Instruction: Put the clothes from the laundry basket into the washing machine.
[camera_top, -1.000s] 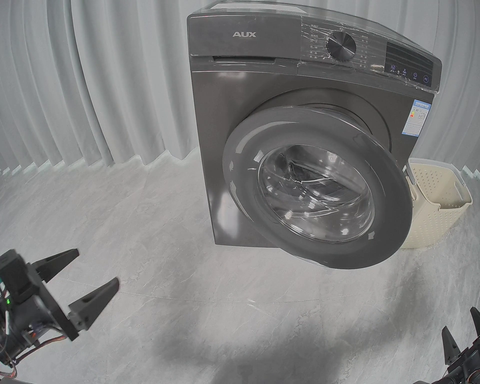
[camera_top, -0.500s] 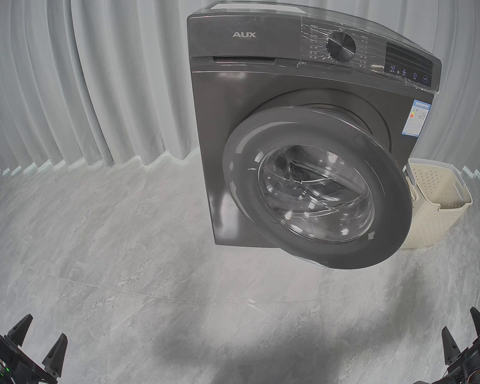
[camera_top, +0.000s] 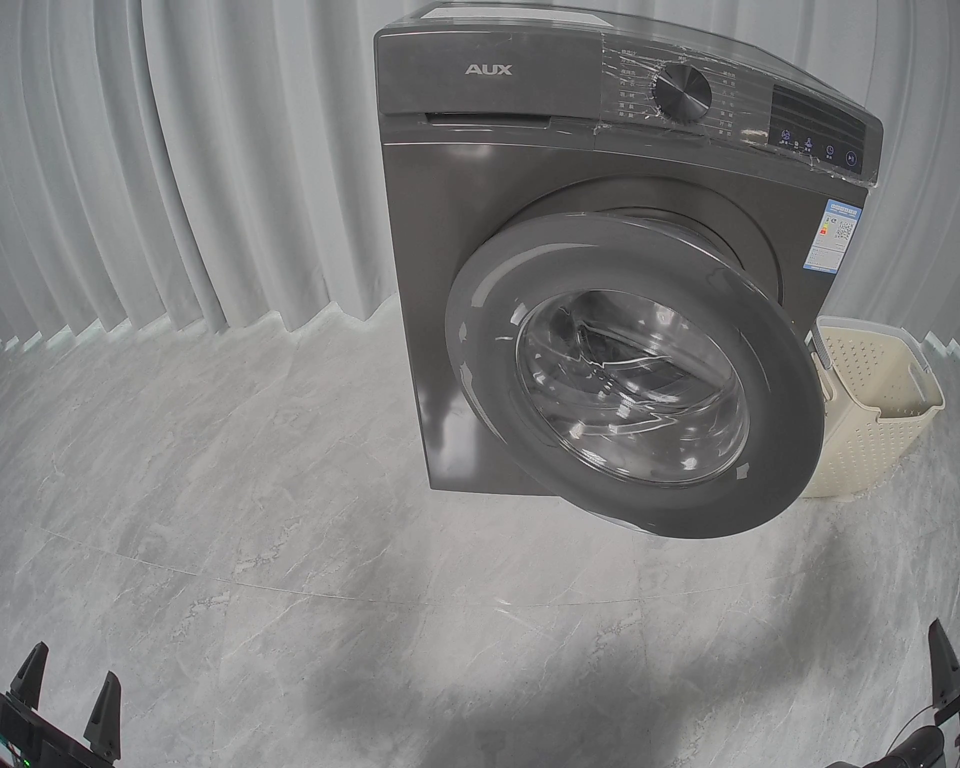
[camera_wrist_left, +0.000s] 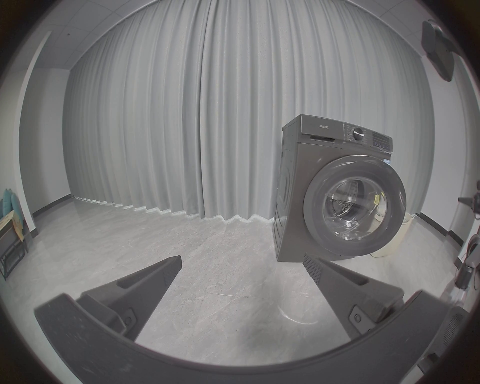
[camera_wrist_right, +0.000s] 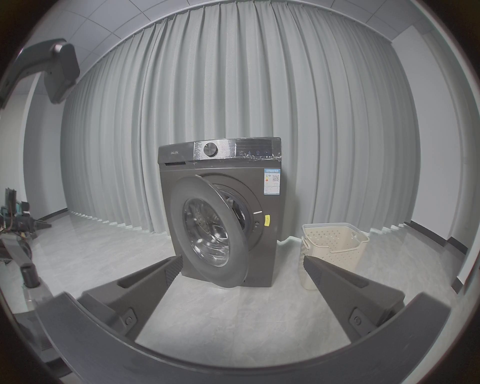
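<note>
– Laundry basket (camera_top: 868, 440): position?
– On the floor (camera_top: 280, 480), upright, just beside the washing machine (camera_top: 460, 300) on its right flank. Cream, with perforated walls. From the right wrist view a strip of floor shows between basket and cabinet, so they are apart, not touching.
– Door?
– The door (camera_top: 640, 380) is swung out from the front and hinged on the left. Its free rim points toward the basket, and in the head view that rim overlaps the basket's near corner. The right wrist view shows the drum opening behind it.
– Drum contents?
– Cannot tell; glare on the glass.
– Grippers?
– Left gripper (camera_top: 68, 672) sits low at the left edge of the head view, fingers spread wide. Right gripper (camera_wrist_right: 241, 260) sits low at the right edge, fingers likewise spread. Both are well apart from machine and basket.
– Room to move?
– A broad stretch of floor lies between grippers and machine, widest left of the cabinet, running to the curtain (camera_top: 200, 150). The tight spot is the basket, hemmed between door rim, cabinet side and curtain.
</note>
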